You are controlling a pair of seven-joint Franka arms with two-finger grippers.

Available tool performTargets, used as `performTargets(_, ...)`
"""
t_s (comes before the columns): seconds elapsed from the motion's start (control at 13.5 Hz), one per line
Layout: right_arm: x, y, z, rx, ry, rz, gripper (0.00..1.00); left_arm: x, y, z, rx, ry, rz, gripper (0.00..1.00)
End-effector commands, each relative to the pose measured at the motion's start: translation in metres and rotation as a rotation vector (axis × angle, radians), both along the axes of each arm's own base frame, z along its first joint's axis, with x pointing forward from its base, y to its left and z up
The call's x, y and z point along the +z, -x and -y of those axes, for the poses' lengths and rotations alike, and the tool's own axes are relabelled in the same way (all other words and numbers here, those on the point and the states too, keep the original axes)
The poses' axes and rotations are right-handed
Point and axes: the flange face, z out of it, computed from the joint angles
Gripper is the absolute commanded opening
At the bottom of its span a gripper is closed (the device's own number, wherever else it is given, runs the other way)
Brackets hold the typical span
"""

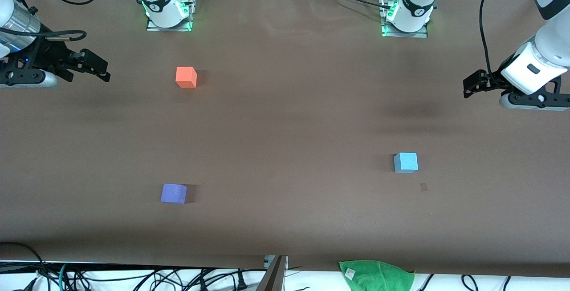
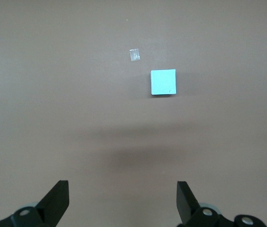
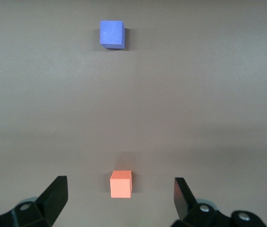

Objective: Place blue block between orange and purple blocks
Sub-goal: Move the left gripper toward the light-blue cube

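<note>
The blue block [image 1: 405,162] sits on the brown table toward the left arm's end; it also shows in the left wrist view [image 2: 163,82]. The orange block [image 1: 186,77] sits toward the right arm's end, and the purple block [image 1: 173,193] is nearer to the front camera than it. Both show in the right wrist view, orange [image 3: 121,184] and purple [image 3: 111,34]. My left gripper [image 1: 467,88] hangs open and empty over the left arm's end of the table, apart from the blue block. My right gripper [image 1: 104,70] hangs open and empty over the right arm's end, apart from the orange block.
A small scrap of tape [image 1: 423,187] lies on the table beside the blue block, also in the left wrist view [image 2: 134,55]. A green cloth [image 1: 376,275] lies at the table's edge nearest the front camera. Cables run along that edge and by the arm bases.
</note>
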Motion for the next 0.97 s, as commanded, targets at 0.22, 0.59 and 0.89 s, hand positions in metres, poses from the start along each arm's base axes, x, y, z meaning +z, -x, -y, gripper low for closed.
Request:
performTargets(0.22,0.006,0.003,0.004,0.007,0.009,0.009,0.99,-0.006,-0.043,-0.007,-0.008,0.011,0.001,1.0)
performTargets(0.59,0.006,0.002,0.006,0.041,0.035,0.014,0.99,-0.027,-0.09,-0.01,-0.009,0.026,0.014,1.0)
performTargets(0.89,0.006,0.002,0.006,0.039,0.032,0.014,0.99,-0.085,-0.122,0.007,-0.015,0.041,0.051,1.0)
